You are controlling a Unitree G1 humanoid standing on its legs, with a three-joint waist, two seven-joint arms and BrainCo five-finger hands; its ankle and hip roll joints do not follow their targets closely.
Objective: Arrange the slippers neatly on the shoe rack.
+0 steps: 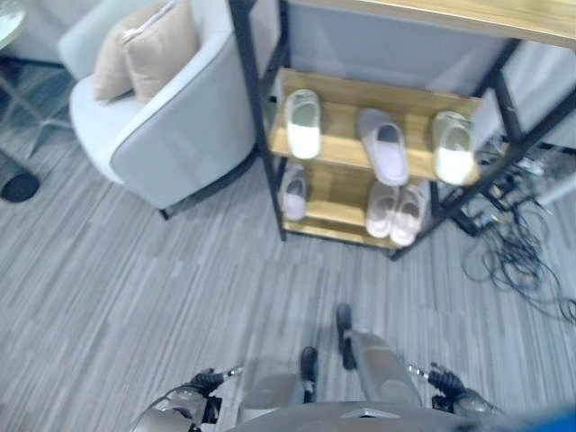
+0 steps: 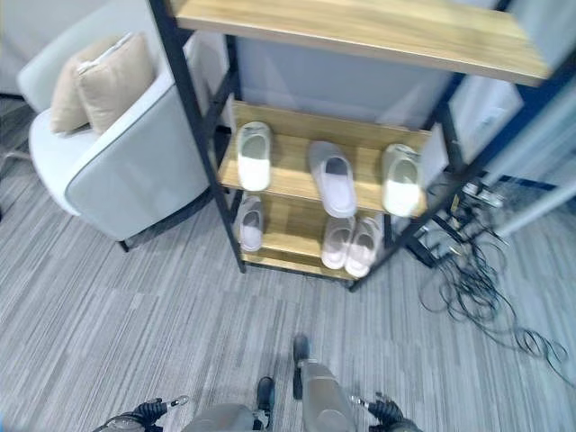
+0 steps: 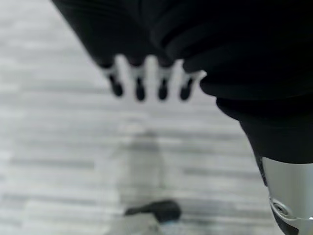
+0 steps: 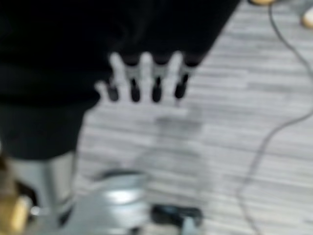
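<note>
A black-framed shoe rack point(image 1: 342, 151) with wooden shelves stands ahead of me. On its middle shelf lie a cream slipper point(image 1: 303, 124) at the left, a lavender slipper point(image 1: 383, 146) set at an angle in the middle, and a second cream slipper point(image 1: 453, 147) at the right. The bottom shelf holds a lone lavender slipper point(image 1: 293, 192) at the left and a pink pair point(image 1: 396, 211) side by side at the right. My left hand point(image 3: 139, 81) hangs over the floor with straight fingers and holds nothing. My right hand point(image 4: 156, 78) hangs the same way, open and empty.
A pale armchair point(image 1: 171, 135) with two beige cushions point(image 1: 148, 49) stands just left of the rack. Loose black cables point(image 1: 522, 252) lie on the floor to the rack's right. Grey striped floor point(image 1: 180, 288) lies between me and the rack. A long wooden top shelf point(image 2: 360, 31) overhangs.
</note>
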